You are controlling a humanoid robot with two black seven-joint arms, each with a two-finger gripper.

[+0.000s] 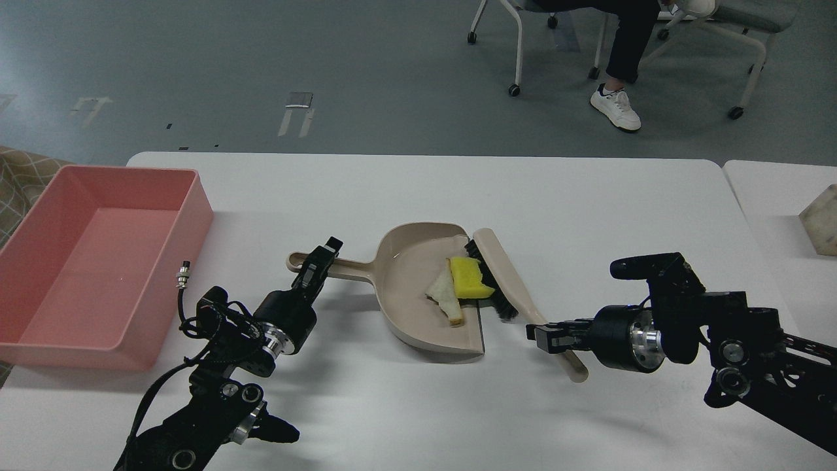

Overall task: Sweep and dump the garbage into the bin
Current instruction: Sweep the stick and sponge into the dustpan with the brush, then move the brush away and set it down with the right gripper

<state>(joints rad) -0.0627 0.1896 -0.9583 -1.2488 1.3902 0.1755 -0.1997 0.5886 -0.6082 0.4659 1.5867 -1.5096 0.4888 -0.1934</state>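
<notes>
The beige dustpan lies mid-table, its handle pointing left. In its tray lie the yellow sponge piece and the whitish-tan crusty strip. My left gripper is shut on the dustpan handle. The beige brush lies along the pan's right edge, its black bristles against the sponge. My right gripper is shut on the brush handle near its lower end. The pink bin stands at the table's left end and holds nothing.
The white table stretches far and right of the pan. A second table with a tan block adjoins on the right. A seated person's leg and rolling chairs are on the floor beyond.
</notes>
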